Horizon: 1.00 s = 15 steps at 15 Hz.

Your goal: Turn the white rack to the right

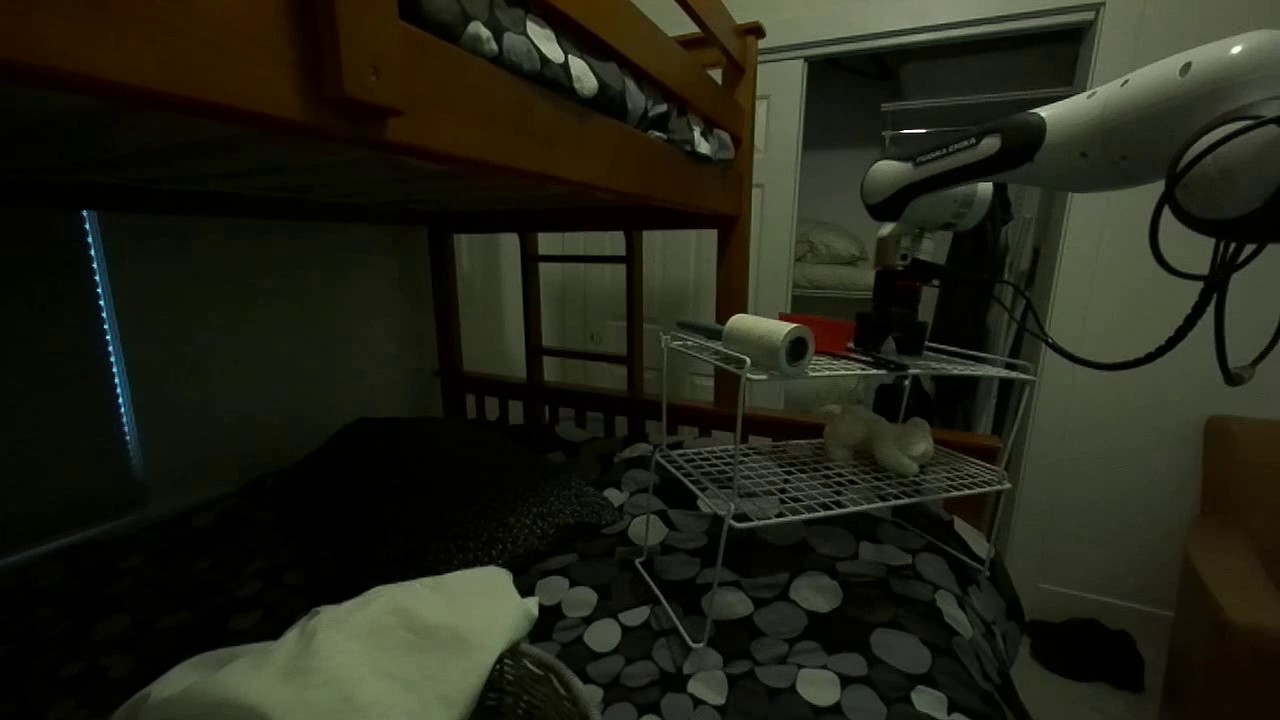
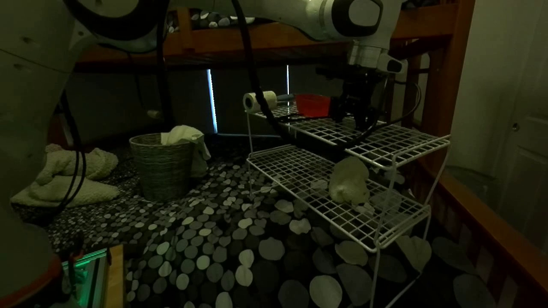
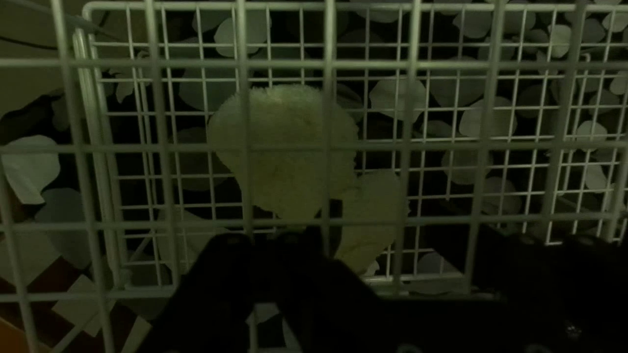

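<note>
The white rack (image 1: 735,522) is a two-level wire frame standing on a dotted bedspread, seen in both exterior views. My gripper (image 1: 893,345) points straight down at its upper shelf, towards the end away from the paper-like roll. In the wrist view, bars of the rack (image 3: 328,64) cross in front of the dark fingertips, so the tips reach through the mesh. The gripper (image 3: 402,240) is closed with grid bars between its fingers, which stand some way apart. Exact contact is too dark to make out. A pale fluffy toy (image 2: 350,182) lies on the lower shelf.
On the upper shelf lie a white roll (image 1: 765,343) with a blue handle and a red item (image 2: 314,105) beside the gripper. A wicker basket (image 2: 160,167) with cloth stands on the bed. The bunk's wooden post (image 1: 742,190) and low rail (image 2: 492,222) are close to the rack.
</note>
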Each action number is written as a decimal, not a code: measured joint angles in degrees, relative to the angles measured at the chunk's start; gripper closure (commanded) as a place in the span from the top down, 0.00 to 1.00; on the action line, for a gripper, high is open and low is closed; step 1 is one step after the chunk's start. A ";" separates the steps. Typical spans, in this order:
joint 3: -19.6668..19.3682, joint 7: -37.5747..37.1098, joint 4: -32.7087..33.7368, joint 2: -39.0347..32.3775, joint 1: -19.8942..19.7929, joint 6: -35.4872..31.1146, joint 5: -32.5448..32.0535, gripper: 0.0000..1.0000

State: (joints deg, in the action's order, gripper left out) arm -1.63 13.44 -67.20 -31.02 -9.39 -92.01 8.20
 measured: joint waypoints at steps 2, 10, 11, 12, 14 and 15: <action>0.01 0.06 0.21 -0.50 0.12 -0.15 -0.36 0.25; -0.03 -15.35 13.38 -7.86 0.08 9.70 1.86 0.25; -0.12 -18.01 15.78 -9.10 -0.21 12.23 2.16 0.25; -0.23 -20.84 18.18 -10.41 -0.50 14.89 2.32 0.25; -0.32 -26.24 22.28 -12.94 -1.07 18.65 2.97 0.50; -0.38 -27.14 22.72 -13.69 -1.05 18.61 2.46 0.25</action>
State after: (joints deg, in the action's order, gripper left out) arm -2.01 -13.70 -44.48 -44.70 -10.43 -73.40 10.66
